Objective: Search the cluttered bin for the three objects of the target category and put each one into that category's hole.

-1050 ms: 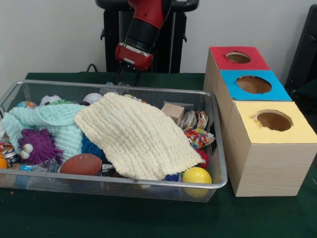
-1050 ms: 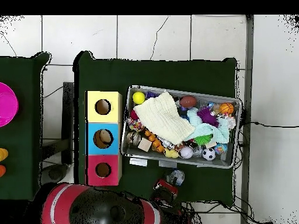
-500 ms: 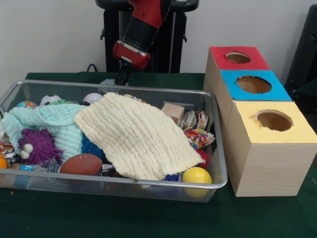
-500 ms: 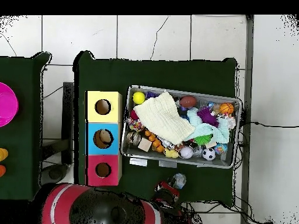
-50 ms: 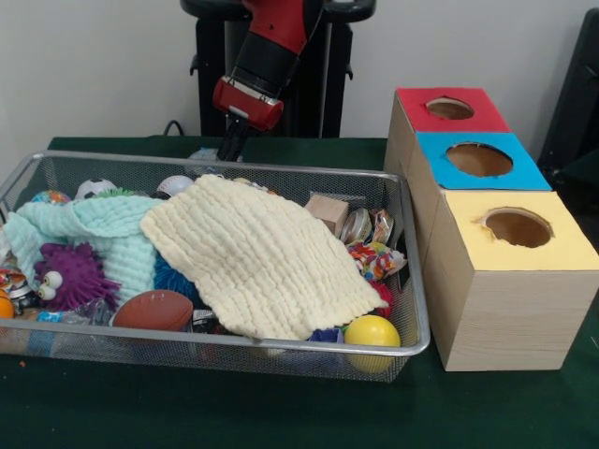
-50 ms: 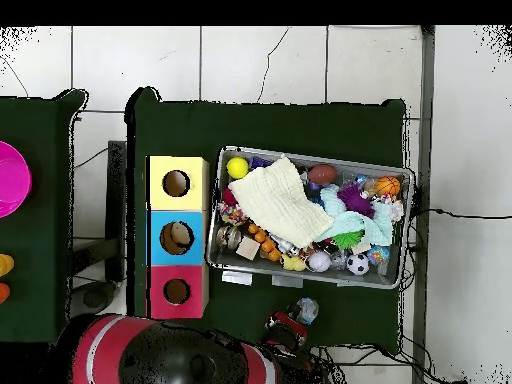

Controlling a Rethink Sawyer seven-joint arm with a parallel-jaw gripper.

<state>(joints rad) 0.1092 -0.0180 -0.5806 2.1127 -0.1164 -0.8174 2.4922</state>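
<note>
The wire bin (image 5: 281,171) (image 6: 300,284) is heaped with toys under a cream cloth (image 5: 253,253) (image 6: 275,200) and a mint cloth (image 5: 94,224). A yellow ball (image 5: 372,331), a brown football (image 5: 154,309), a purple spiky toy (image 5: 70,276) and a wooden block (image 5: 328,211) show around them. My gripper (image 5: 225,152) (image 6: 298,315) hangs tilted just outside the bin's long side nearest the robot, over green cloth. Its fingers look pressed together on a small pale blue-grey round thing (image 5: 203,152) (image 6: 306,310).
Three wooden boxes stand in a row beside the bin, with a red top (image 5: 412,101) (image 6: 160,285), a blue top (image 5: 440,150) (image 6: 160,240) and a yellow top (image 5: 468,210) (image 6: 160,170), each with a round hole. Something beige lies in the blue hole.
The fingers stood spread a second ago and have come together. The gripper has drawn back slightly from the bin, and the pale round thing moved with it.
</note>
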